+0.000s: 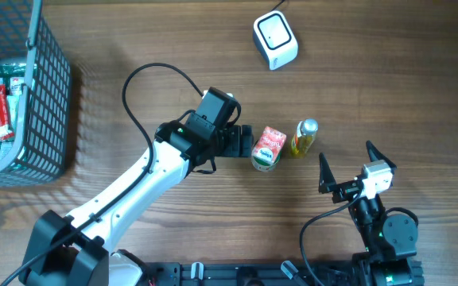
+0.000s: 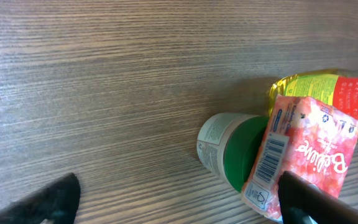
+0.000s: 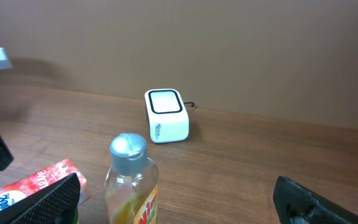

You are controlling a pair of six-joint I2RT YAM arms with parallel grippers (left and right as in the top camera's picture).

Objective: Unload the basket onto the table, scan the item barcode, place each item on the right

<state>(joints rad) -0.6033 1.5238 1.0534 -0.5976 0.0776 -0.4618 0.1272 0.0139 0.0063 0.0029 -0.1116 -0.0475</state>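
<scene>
Wood table (image 1: 372, 79), barcoded pink "Belive" packet (image 2: 309, 149)

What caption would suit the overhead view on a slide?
Left gripper open beside a pink packet and bottle, white scanner beyond.

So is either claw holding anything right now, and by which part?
Nothing is held. The left claw is open by the pink packet, and the right claw is open and empty.
</scene>
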